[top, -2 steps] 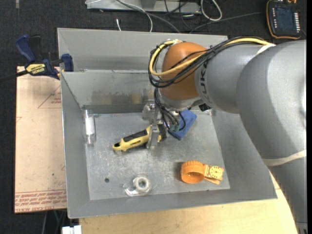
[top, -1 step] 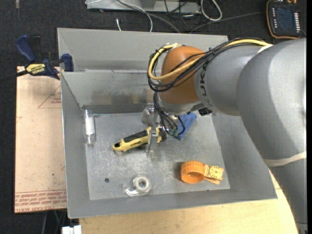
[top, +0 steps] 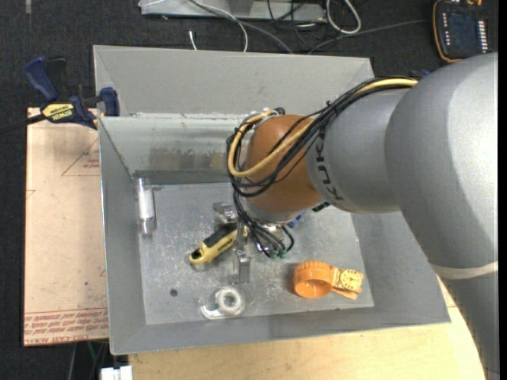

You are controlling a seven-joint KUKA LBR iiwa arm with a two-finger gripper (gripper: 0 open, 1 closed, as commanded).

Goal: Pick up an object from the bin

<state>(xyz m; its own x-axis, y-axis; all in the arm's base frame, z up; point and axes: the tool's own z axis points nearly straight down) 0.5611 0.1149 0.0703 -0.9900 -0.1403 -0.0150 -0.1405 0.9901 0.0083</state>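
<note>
The end effector (top: 241, 266) hangs low over the floor of the bin (top: 119, 212), under the arm's orange wrist cover and its cables. I cannot tell whether it is apart or together, because the wrist hides most of it and only a narrow grey tip shows near the floor. Nothing can be seen held in it.

The nearest thing is a yellow-and-black hand tool (top: 211, 248). It lies flat and slanted just beside the end effector on the view's left, with its upper end reaching in under the wrist. Whether the two touch is unclear. A tape ring (top: 228, 301) lies near, below and slightly left of the end effector. An orange toy watch (top: 323, 281) lies near on the other side. A silver tube (top: 146, 206) rests well apart, up and to the left by the bin wall.

I judge this to be the approach step, with the grasp not yet made and the yellow-and-black hand tool the likely target. The next move calls for centring across the tool's narrow body, settling to the floor, closing on it, and then lifting straight up clear of the tape ring.
</note>
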